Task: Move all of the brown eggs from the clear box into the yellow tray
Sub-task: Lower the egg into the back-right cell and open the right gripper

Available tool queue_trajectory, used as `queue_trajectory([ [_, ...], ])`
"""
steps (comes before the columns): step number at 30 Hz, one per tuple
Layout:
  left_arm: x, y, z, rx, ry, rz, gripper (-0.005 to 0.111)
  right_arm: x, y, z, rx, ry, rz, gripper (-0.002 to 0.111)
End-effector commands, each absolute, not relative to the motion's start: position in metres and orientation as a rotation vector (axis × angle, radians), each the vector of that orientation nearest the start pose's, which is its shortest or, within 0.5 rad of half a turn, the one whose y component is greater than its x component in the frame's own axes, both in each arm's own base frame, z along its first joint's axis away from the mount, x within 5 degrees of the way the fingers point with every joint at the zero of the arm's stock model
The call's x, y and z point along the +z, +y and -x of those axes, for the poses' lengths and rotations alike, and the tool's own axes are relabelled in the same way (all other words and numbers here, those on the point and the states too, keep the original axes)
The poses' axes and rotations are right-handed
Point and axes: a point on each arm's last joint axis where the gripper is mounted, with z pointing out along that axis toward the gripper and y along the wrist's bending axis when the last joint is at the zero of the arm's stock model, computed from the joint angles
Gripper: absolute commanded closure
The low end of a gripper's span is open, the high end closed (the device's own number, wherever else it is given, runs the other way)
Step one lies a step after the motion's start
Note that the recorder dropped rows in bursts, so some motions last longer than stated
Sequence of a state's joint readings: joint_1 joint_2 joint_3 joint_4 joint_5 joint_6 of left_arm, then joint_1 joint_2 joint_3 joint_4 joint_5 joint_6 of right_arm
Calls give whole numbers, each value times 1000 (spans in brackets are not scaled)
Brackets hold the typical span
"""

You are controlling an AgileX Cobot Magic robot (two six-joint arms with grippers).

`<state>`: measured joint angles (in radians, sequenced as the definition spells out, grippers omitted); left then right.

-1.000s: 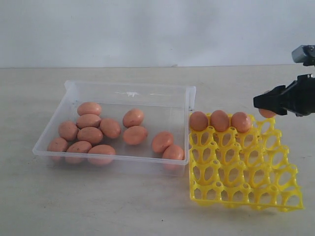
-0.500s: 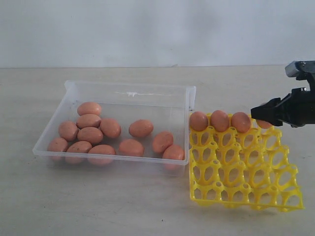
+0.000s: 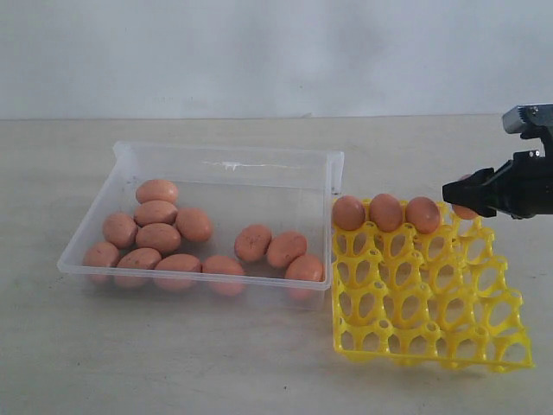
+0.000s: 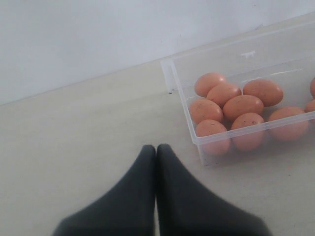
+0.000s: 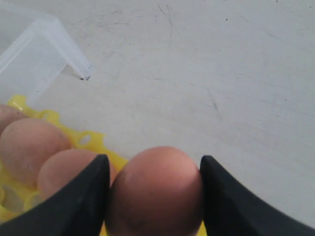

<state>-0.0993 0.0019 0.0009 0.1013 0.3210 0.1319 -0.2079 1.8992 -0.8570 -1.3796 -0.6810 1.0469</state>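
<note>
Several brown eggs (image 3: 158,237) lie in the clear box (image 3: 229,151), most of them near its front left. In the back row of the yellow tray (image 3: 432,311) sit three eggs (image 3: 385,212). My right gripper (image 3: 456,194) is shut on one more brown egg (image 5: 155,194) and holds it over the tray's back right corner cup. From the right wrist, the black fingers (image 5: 83,196) press both sides of that egg. My left gripper (image 4: 156,148) is shut and empty. It hangs over bare table beside a corner of the clear box (image 4: 170,73). The exterior view does not show it.
The tray stands right against the box's right wall. Light bare tabletop (image 3: 173,346) runs in front of both and also behind them. A pale wall (image 3: 259,52) closes the back.
My right gripper has come down with its egg toward the tray's back right corner. Two loose eggs in the middle of the box have rolled toward its front wall.
</note>
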Motion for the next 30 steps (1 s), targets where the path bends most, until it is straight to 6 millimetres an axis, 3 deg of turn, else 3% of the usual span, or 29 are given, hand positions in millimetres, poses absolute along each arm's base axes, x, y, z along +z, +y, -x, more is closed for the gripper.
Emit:
queue_trajectory([
  [1,185,-3,-54,111,1777,-269,111,132,-16,-346,504,2170,434,109],
  [4,185,-3,-54,111,1777,-269,111,124,-15,-345,521,2189,441,109],
  [13,185,-3,-54,111,1777,-269,111,124,-16,-346,502,2187,453,106],
  [22,185,-3,-54,111,1777,-269,111,124,-15,-346,509,2181,453,60],
  [30,185,-3,-54,111,1777,-269,111,125,-16,-346,509,2178,437,57],
])
